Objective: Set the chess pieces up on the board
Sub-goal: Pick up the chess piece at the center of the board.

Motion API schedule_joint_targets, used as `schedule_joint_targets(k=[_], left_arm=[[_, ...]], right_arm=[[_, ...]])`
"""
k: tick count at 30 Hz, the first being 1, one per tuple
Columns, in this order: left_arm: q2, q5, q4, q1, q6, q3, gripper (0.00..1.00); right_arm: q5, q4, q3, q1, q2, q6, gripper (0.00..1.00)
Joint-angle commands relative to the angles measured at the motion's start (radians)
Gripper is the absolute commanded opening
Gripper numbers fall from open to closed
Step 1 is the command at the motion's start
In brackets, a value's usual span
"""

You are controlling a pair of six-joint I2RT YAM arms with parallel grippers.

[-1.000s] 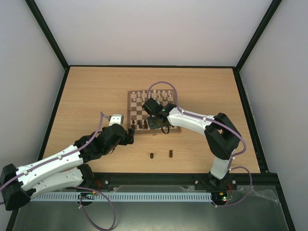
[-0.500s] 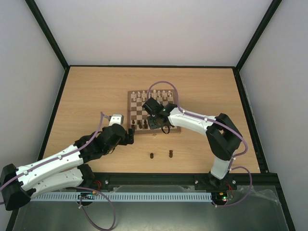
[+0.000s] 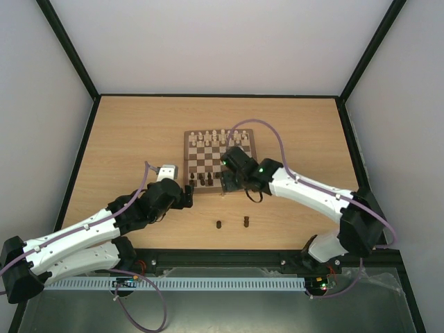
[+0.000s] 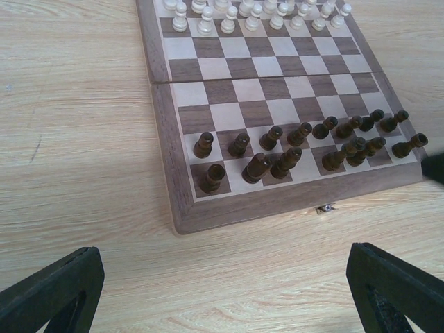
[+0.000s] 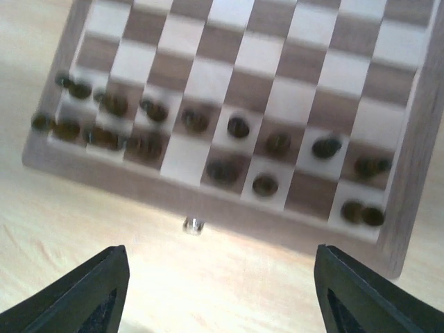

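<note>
Nearest the arm bases: two stray dark chessmen [image 3: 218, 224] stand upright on the bare desk [image 3: 139, 132], side by side, well short of the board [image 3: 219, 161].

Left gripper [image 4: 222, 267]: jaws wide apart, nothing between them, above the desk just off the board's near left corner.

Right gripper [image 5: 218, 263]: jaws also apart and empty, over the board's near edge, above the small metal clasp [image 5: 193, 225].

The board lies flat, its edges roughly parallel to the desk edges. The chess pieces [image 4: 257, 167] almost fill its two near rows, long axes upright, and several crowd together at the right end. The right wrist view is too blurred to separate them.

Far rows: cream-white chessmen [image 4: 229, 17], upright.

Desk: pale wood grain. Black frame [image 3: 215, 95] and plain white walls [image 3: 222, 41] behind.
</note>
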Motion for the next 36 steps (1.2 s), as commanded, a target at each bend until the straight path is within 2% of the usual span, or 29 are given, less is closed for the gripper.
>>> schedule_joint_targets(k=[1,9,16,22,36], left_arm=[[-0.003,-0.022,-0.006,0.006,-0.009,0.009,0.99],[-0.002,-0.034,-0.008,0.006,-0.019,0.017,0.99],[-0.013,-0.035,-0.016,0.006,-0.029,0.009,0.99],[-0.029,-0.031,-0.018,0.006,-0.038,-0.004,0.99],[-0.051,-0.023,-0.012,0.006,-0.035,-0.009,0.99]], right_arm=[[-0.025,-0.049,-0.129,0.08,-0.076,0.037,0.75],[-0.061,0.02,-0.285,0.254,-0.151,0.135,0.73],[-0.057,0.065,-0.265,0.352,-0.067,0.185,0.7],[-0.046,0.069,-0.218,0.379,0.032,0.181,0.52],[-0.027,0.044,-0.162,0.38,0.134,0.173,0.11]])
